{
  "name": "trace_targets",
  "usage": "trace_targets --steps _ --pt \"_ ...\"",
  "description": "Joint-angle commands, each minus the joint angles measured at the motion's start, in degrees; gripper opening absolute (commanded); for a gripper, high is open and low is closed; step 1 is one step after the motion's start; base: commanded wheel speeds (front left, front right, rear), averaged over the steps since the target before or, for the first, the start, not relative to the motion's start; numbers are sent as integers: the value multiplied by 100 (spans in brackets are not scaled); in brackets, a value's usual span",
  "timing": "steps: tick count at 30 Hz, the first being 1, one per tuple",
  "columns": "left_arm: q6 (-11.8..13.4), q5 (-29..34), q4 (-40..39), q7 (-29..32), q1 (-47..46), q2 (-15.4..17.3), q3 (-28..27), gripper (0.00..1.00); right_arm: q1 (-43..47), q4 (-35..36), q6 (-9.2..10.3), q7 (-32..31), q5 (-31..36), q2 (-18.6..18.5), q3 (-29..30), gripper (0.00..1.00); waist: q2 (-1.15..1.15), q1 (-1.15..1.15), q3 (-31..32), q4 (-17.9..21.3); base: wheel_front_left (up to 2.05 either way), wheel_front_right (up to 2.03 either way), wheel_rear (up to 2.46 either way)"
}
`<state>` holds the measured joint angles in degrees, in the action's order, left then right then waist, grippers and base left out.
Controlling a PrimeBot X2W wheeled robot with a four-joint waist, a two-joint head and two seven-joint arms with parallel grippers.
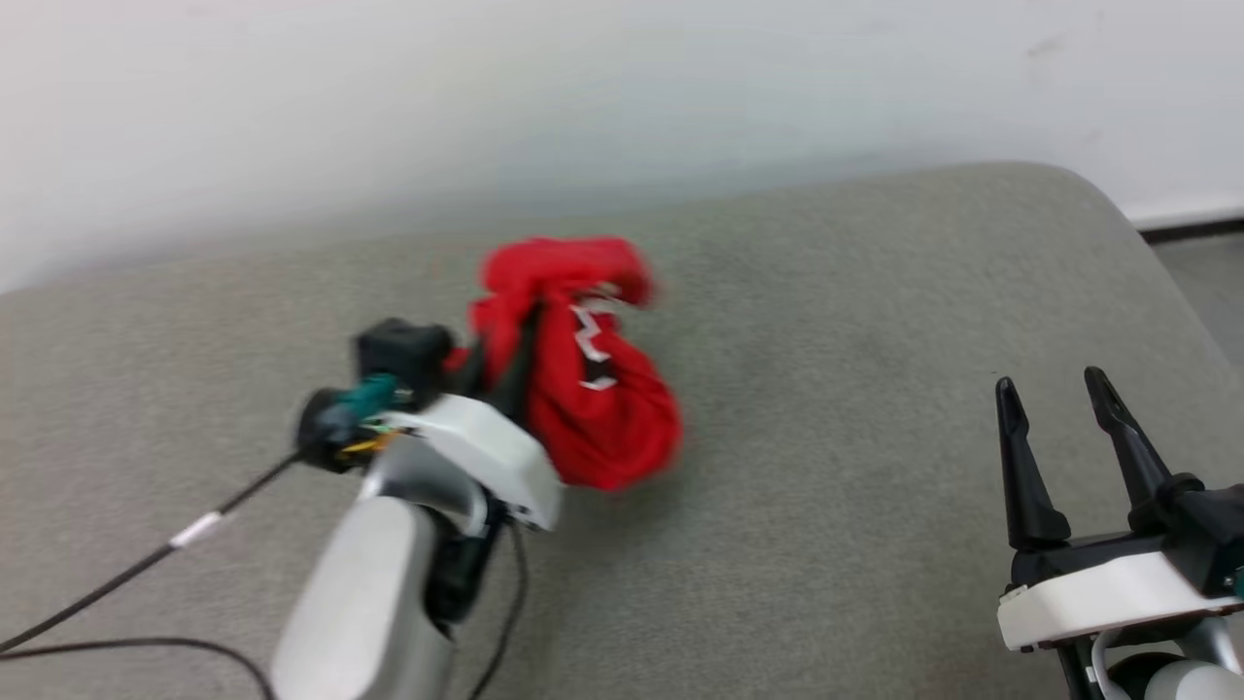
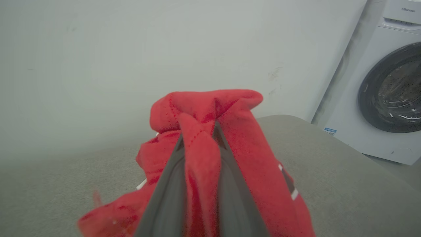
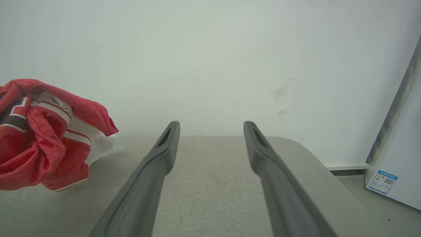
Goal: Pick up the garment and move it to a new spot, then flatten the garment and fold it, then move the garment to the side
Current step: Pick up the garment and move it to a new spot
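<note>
- Nearest the robot, by the table's (image 1: 826, 506) near right corner, the right gripper (image 1: 1050, 384) hovers over bare grey cover. Its two fingers (image 3: 144, 184) are spread wide with nothing between them, so it takes no part in the work at this point.
- Further in, over the table's left half, the left gripper (image 1: 505, 360) reaches forward, and its black cable (image 1: 146, 564) runs off across the table's near left edge.
- The left fingers are drawn close together and pinch a thick fold of the shirt (image 1: 593, 389), which drapes over both tips.
- The shirt is a crumpled red bundle around the middle of the table, hanging from that pinch. White striped trim and part of a black, white-edged letter show among the folds.
- I cannot tell whether its lowest folds brush the table or hang just clear. The head view is blurred there.
- Judged from this, the pick-up is done and the carry to a new spot on the table is the step in hand. The shirt has not yet been set down.
- Still to do are laying it on the table, flattening it, folding it and moving it to the table's side. The bundle is tightly bunched, so spreading it will probably need the idle right gripper as well.
- Beyond the table's far edge is a plain pale wall (image 1: 583, 97). Past the far right corner stands a white washing machine (image 2: 378, 92), and neither looks likely to get in the way.
</note>
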<state>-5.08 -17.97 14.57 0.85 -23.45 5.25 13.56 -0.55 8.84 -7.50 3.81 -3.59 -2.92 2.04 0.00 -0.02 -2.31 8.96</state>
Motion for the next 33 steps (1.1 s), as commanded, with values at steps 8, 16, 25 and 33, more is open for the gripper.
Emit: trace_targets --steps 8,16,25,33 --pt "-178 -41 389 308 110 -178 1197 0 -209 -67 2 104 -133 4 63 100 0 2 -780 462 0 0 0" --pt "-224 -144 994 215 129 -205 2011 100 -377 -258 2 216 -140 5 54 100 0 2 -965 256 0 0 0" --pt "98 -456 446 -1043 85 -229 1783 100 -247 -375 2 116 -42 3 338 100 0 2 -478 -309 0 0 0" --pt "795 -552 -94 -1415 394 189 931 100 -66 -294 2 -78 15 4 367 100 0 2 -200 -637 0 0 0"
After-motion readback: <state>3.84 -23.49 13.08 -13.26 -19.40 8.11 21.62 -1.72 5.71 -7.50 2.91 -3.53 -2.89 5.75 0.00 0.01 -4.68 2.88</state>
